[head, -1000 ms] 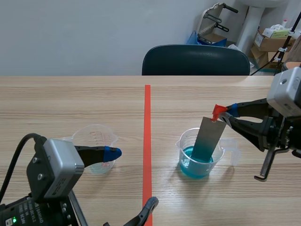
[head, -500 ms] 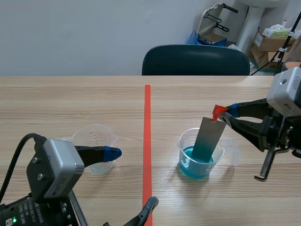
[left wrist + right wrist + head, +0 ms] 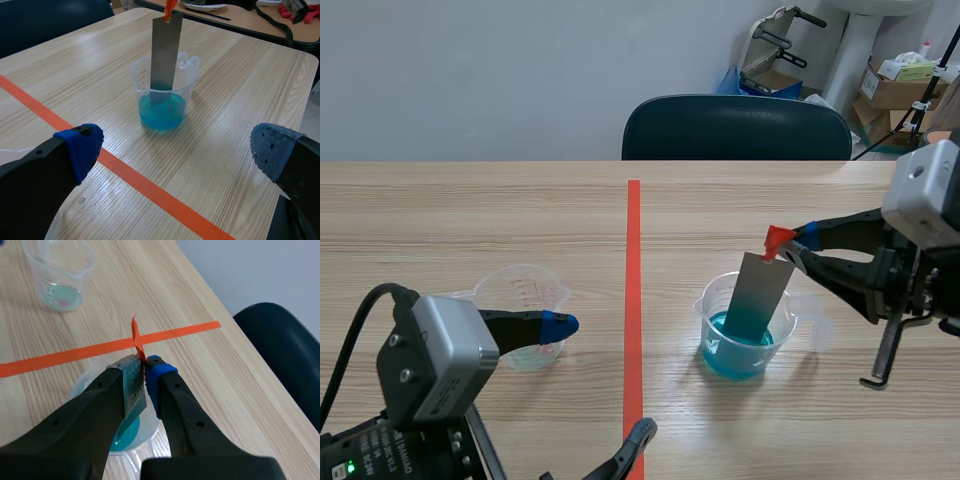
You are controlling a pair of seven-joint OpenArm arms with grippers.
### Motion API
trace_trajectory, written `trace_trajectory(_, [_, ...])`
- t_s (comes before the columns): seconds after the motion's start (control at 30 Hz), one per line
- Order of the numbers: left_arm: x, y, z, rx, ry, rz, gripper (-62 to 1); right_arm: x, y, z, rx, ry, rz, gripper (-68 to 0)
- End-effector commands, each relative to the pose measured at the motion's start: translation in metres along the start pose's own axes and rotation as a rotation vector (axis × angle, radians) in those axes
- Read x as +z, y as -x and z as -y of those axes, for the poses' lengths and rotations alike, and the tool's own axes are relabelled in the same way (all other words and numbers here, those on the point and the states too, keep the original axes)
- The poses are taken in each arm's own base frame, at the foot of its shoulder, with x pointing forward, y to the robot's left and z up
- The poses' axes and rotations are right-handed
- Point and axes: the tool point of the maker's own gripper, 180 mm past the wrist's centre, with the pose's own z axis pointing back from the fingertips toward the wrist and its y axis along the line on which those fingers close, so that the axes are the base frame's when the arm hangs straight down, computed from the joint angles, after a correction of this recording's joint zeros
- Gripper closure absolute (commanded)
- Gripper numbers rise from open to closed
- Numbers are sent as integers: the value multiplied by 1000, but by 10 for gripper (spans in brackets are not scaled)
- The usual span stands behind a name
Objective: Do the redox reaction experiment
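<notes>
So on the wooden table [image 3: 470,200] we're at the dipping step, as far as I can judge. The right gripper [image 3: 798,245] is pinching the little orange tag [image 3: 777,238] at the top of the grey metal strip [image 3: 760,295]. The strip leans in the clear beaker [image 3: 720,345] right of the tape line, with its lower end down in the blue solution [image 3: 745,357]. The left gripper [image 3: 176,149] is spread wide with nothing in it, parked by the second clear beaker [image 3: 525,300], which only has a bit of residue at the bottom. My guess for the next move is either let it soak or lift it straight up. It needs a firm hold on that tiny tag and no bumping the rim, since the beaker looks light enough to tip. Compared to a second ago, the strip's top has nudged slightly toward the tape line along with the right arm. The left side hasn't budged.
</notes>
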Motion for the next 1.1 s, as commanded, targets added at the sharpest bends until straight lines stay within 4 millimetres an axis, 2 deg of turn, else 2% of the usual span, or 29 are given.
trace_trajectory(0.0, [-3,-7,2,9,1,29,-623,2,-14,14,33,28,28,-8])
trace_trajectory(0.43, [-3,-7,2,9,1,29,-623,6,-35,20,-24,-16,34,-9])
trace_trajectory(1.07, [-3,-6,2,9,1,25,-623,17,-80,27,49,21,26,-9])
